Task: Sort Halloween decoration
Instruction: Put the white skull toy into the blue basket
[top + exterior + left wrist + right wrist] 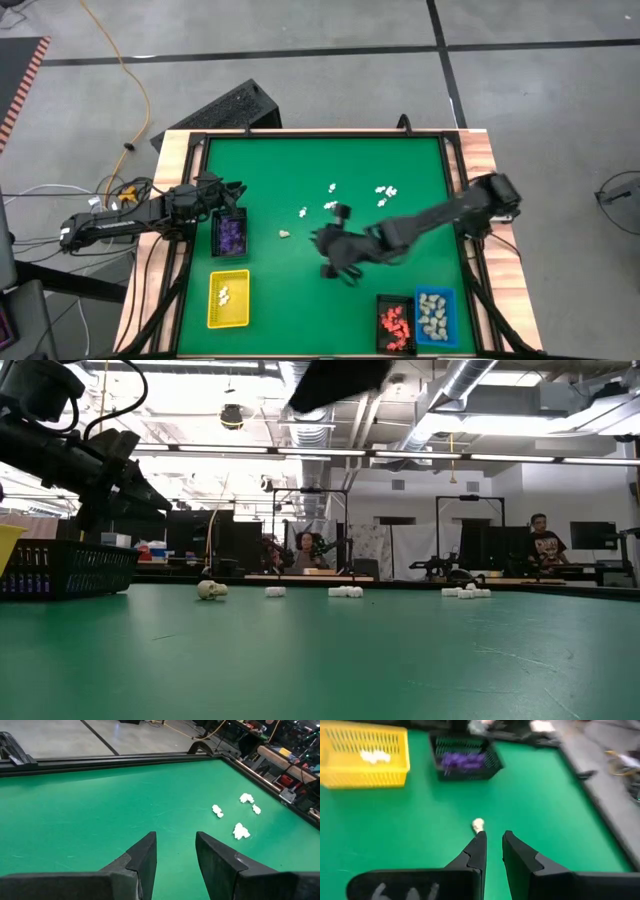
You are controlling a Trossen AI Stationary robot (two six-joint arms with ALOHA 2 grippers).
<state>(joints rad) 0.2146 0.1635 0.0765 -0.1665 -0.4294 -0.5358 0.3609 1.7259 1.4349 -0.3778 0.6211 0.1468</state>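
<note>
The Halloween decoration lies loose on the green table: a cream figurine (285, 234) (478, 824) (211, 589) and several white figurines (329, 187) (241, 831) farther back. My right gripper (322, 242) (493, 836) hangs over the table's middle, narrowly open, with nothing between its fingers. The cream figurine lies just ahead of its tips. My left gripper (240, 188) (176, 836) waits open at the left edge, above the black tray (230, 233) of purple figurines.
A yellow tray (228, 298) (365, 757) with white figurines stands near left. A black tray (395, 322) of orange-red ones and a blue tray (435, 315) of cream-beige ones stand near right. A raised frame (462, 160) runs round the table. People sit in the room behind.
</note>
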